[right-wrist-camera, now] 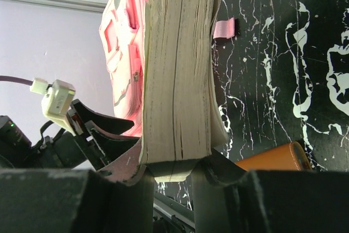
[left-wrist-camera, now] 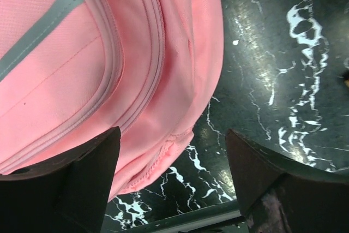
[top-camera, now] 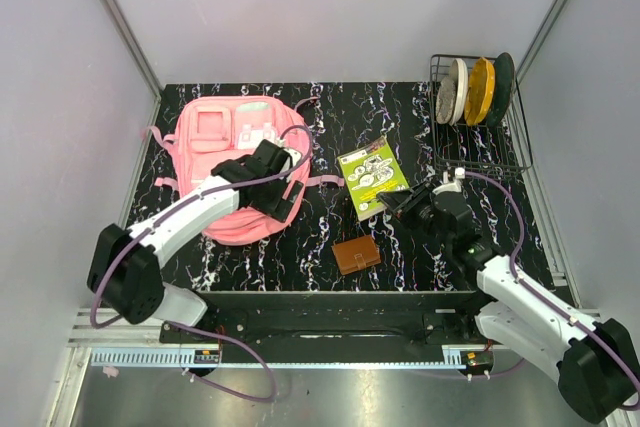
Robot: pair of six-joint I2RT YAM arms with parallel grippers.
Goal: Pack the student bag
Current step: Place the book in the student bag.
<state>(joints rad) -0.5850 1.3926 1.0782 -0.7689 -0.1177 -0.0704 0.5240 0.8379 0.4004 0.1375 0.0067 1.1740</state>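
**Book clamped in R, L jaws wide at the bag**

You've got the student bag [top-camera: 225, 147] lying flat at the back-left of the table [top-camera: 300, 247], front pockets up. Your left gripper [top-camera: 288, 190] hangs over the bag's right edge w/ fingers [left-wrist-camera: 82, 184] spread wide and nothing held (can't tell if they touch the fabric). Your right gripper [top-camera: 393, 205] is clamped on the green book [top-camera: 372, 175], approx mid-table. A brown case [top-camera: 356, 255] lies just in front of the book. A wire rack [top-camera: 480, 152] w/ discs sits back-right.

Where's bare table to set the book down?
Widest: rear centre, between student bag and wire rack. Smaller: near edge, between bag and brown case. Crowded mid-table around the book in the right tool.
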